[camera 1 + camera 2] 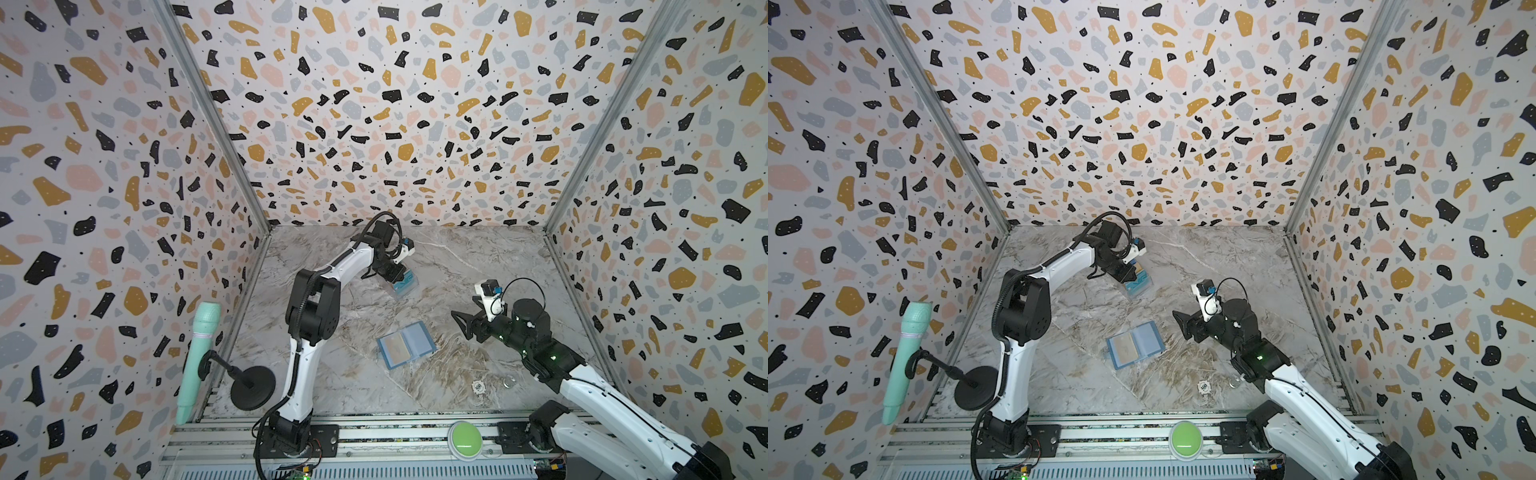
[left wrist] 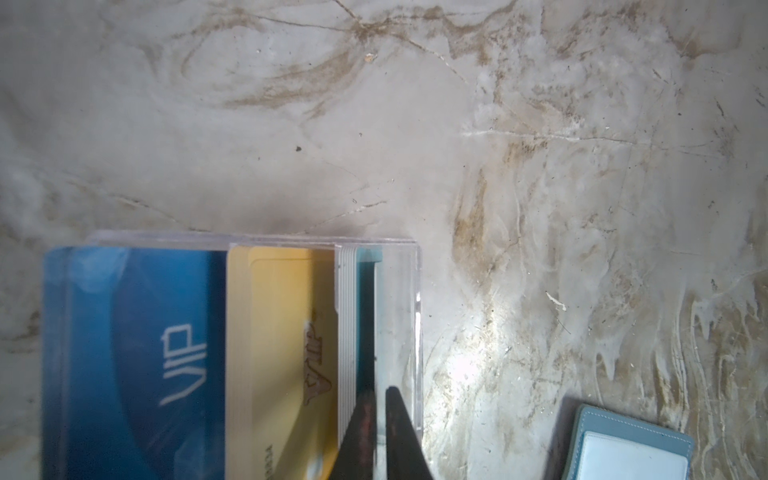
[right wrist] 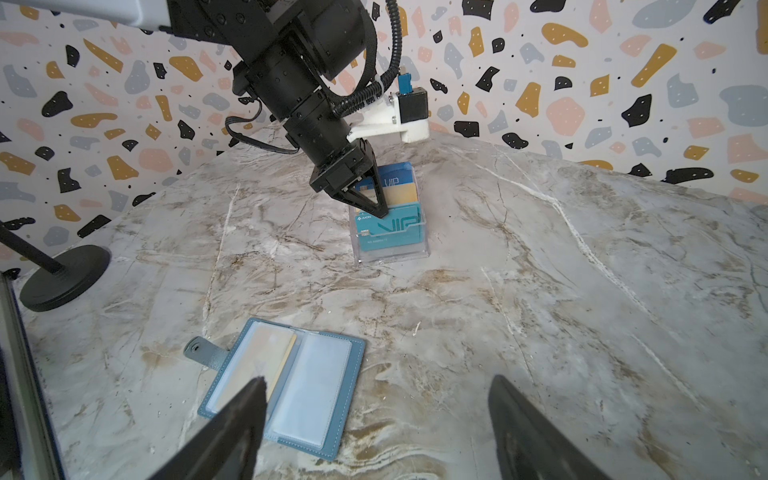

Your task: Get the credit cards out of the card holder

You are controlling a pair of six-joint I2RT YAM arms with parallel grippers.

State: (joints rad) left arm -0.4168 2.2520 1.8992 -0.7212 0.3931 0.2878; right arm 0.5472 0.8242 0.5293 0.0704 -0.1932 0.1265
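Observation:
The slate-blue card holder (image 1: 411,348) (image 1: 1148,338) lies open on the marble table, its snap tab (image 3: 205,353) sticking out. A yellow-tan credit card (image 3: 266,357) sits in one of its clear sleeves; the other sleeve (image 3: 316,386) looks empty. Farther back stands a clear acrylic stand (image 3: 392,253) with a dark blue card (image 2: 137,353), a yellow card (image 2: 282,332) and a teal card (image 3: 390,232) upright in it. My left gripper (image 2: 379,392) (image 1: 401,280) reaches down at the teal card's top edge, jaws a sliver apart. My right gripper (image 3: 378,379) (image 1: 461,322) hovers open beside the card holder, holding nothing.
A mint microphone (image 1: 199,357) on a black round-based stand (image 1: 252,387) leans at the left wall. A green button (image 1: 464,439) sits on the front rail. A small round token (image 1: 478,387) and a small ring (image 1: 508,380) lie near the front. Patterned walls enclose three sides.

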